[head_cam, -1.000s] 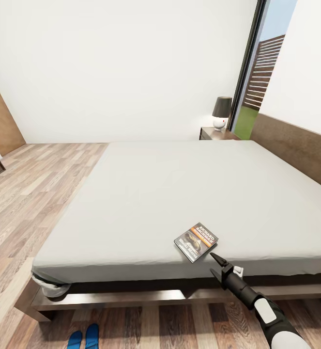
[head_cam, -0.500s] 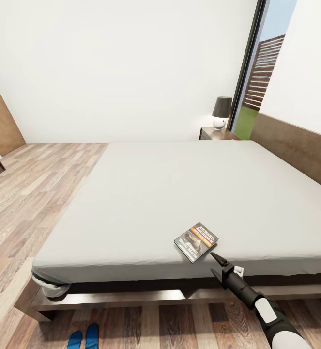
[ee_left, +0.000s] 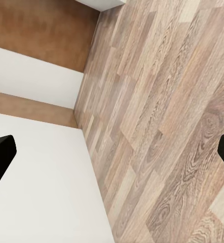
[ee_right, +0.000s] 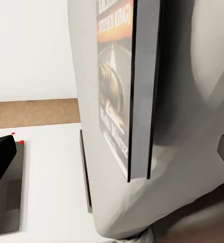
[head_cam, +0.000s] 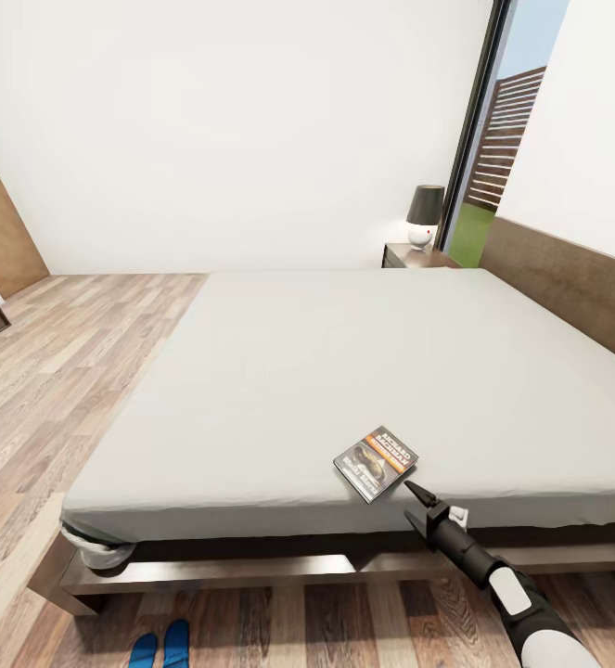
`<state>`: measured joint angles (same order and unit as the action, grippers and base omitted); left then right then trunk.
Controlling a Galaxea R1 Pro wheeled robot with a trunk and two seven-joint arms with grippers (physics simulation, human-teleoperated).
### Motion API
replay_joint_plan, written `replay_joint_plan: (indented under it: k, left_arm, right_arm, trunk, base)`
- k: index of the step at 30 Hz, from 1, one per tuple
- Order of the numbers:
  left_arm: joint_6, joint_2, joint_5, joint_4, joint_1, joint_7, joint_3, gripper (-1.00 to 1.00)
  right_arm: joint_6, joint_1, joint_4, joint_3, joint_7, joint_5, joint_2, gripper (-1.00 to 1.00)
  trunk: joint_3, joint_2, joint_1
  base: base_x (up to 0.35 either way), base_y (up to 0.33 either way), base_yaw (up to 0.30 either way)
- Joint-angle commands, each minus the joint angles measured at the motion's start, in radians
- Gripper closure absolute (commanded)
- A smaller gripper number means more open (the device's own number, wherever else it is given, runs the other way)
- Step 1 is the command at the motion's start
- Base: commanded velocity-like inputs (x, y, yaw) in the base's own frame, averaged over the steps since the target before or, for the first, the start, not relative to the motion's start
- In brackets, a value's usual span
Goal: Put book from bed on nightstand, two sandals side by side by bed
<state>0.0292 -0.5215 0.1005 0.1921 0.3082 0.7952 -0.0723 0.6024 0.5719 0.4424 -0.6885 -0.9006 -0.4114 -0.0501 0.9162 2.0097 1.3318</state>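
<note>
The book (head_cam: pixel 376 462) lies flat on the grey mattress of the bed (head_cam: pixel 344 371), close to its near edge. My right gripper (head_cam: pixel 409 501) is open just short of the book's near corner, at the mattress edge. In the right wrist view the book (ee_right: pixel 114 86) is seen edge-on between the wide-apart fingers of the right gripper (ee_right: pixel 114 152), with nothing held. Two blue sandals (head_cam: pixel 161 645) lie close together on the floor in front of the bed. A nightstand (head_cam: pixel 416 255) stands at the bed's far corner. My left gripper (ee_left: pixel 114 151) is open above wood planks.
A dark-shaded lamp (head_cam: pixel 425 215) occupies the nightstand's top. The headboard (head_cam: pixel 567 278) runs along the right, with the tall window (head_cam: pixel 506 139) behind it. A white crumpled object (head_cam: pixel 103 555) sits under the bed's near left corner. Wood floor (head_cam: pixel 57 390) stretches left toward a brown door (head_cam: pixel 1 232).
My right arm has drifted very slightly to the right and up. The book, the sandals and the view have not moved.
</note>
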Motion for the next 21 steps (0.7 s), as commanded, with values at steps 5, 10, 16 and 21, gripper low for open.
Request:
replay_joint_plan:
  k: [5,10,16,21]
  left_arm:
    - [0.004,0.0,0.008,0.001,0.0,0.001,0.0,-1.0]
    - [0.004,0.0,0.008,0.001,0.0,0.0,0.0,-1.0]
    - [0.004,0.0,0.008,0.002,0.0,0.0,0.0,-1.0]
    - [0.004,0.0,0.008,0.002,0.0,0.0,0.0,-1.0]
  right_arm:
    - [0.007,0.003,-0.001,-0.003,0.001,-0.003,0.0,-1.0]
    - [0.007,0.004,-0.001,-0.003,0.012,-0.003,-0.001,-1.0]
    - [0.007,0.006,-0.001,-0.003,0.018,-0.004,-0.001,-1.0]
    - [0.007,0.011,-0.001,-0.003,0.021,-0.005,-0.002,-1.0]
  trunk:
    - [0.001,0.0,0.0]
    - [0.001,0.0,0.0]
    - [0.001,0.0,0.0]
    - [0.001,0.0,0.0]
  base:
    - [0.0,0.0,0.0]
    - [0.0,0.0,0.0]
    - [0.0,0.0,0.0]
    - [0.0,0.0,0.0]
